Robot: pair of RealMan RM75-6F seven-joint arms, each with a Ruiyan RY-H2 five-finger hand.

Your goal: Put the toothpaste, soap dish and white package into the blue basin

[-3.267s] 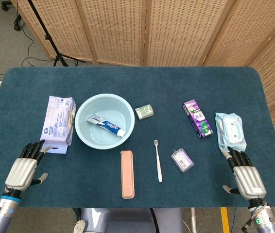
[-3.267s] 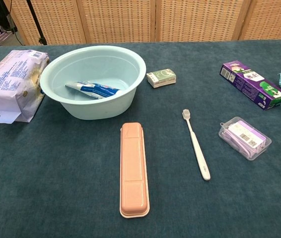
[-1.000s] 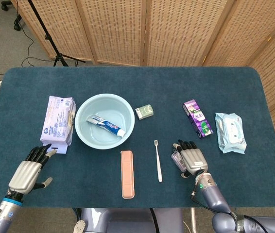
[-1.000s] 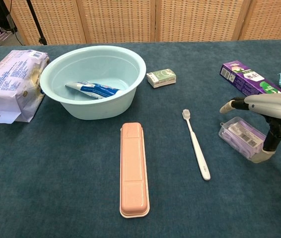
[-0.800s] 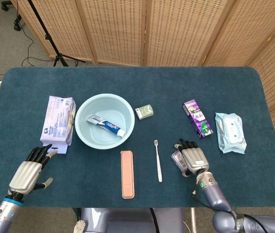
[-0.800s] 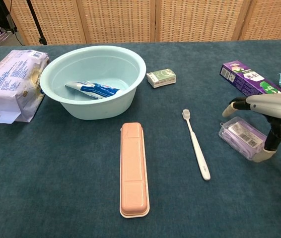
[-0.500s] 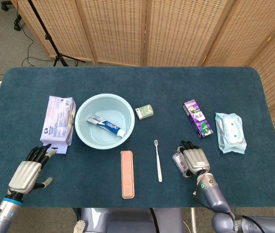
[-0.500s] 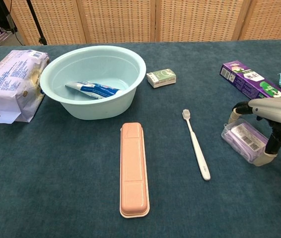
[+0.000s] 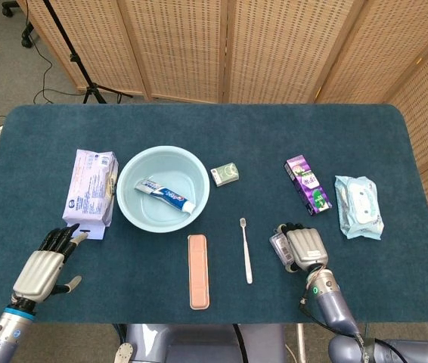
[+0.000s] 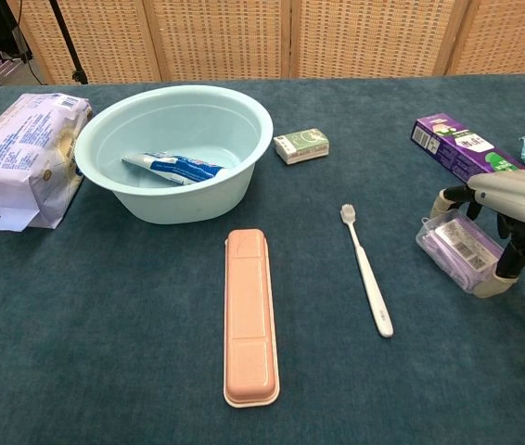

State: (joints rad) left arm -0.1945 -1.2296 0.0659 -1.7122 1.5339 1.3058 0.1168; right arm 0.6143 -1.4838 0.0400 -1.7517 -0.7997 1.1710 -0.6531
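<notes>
Two robot hands: one low at each side of the blue bench (image 9: pixel 199 125).
Left robot hand (image 9: pixel 44 265): held above the bench near the front left, fingers apart, holding nothing; fingertips just short of the white package's near end.
White package (image 9: pixel 91 184): lying flat, just left of the basin.
Blue basin (image 9: pixel 163 187): upright, left of centre.
Toothpaste (image 9: pixel 167 195): the tube lies inside the basin.
Pink toothbrush case (image 9: pixel 199 270): long, lid on, in front of the basin, apart from it.
Green box (image 9: pixel 226 174): small, right of the basin.
Toothbrush (image 9: pixel 245 249): white, right of the toothbrush case.
Right robot hand (image 10: pixel 508 222): grasping the clear plastic case (image 10: pixel 461 244), thumb at its near edge, fingers over its far edge.
Purple box (image 9: pixel 308 184): behind that hand.
Wet wipes pack (image 9: pixel 358 206): far right.
</notes>
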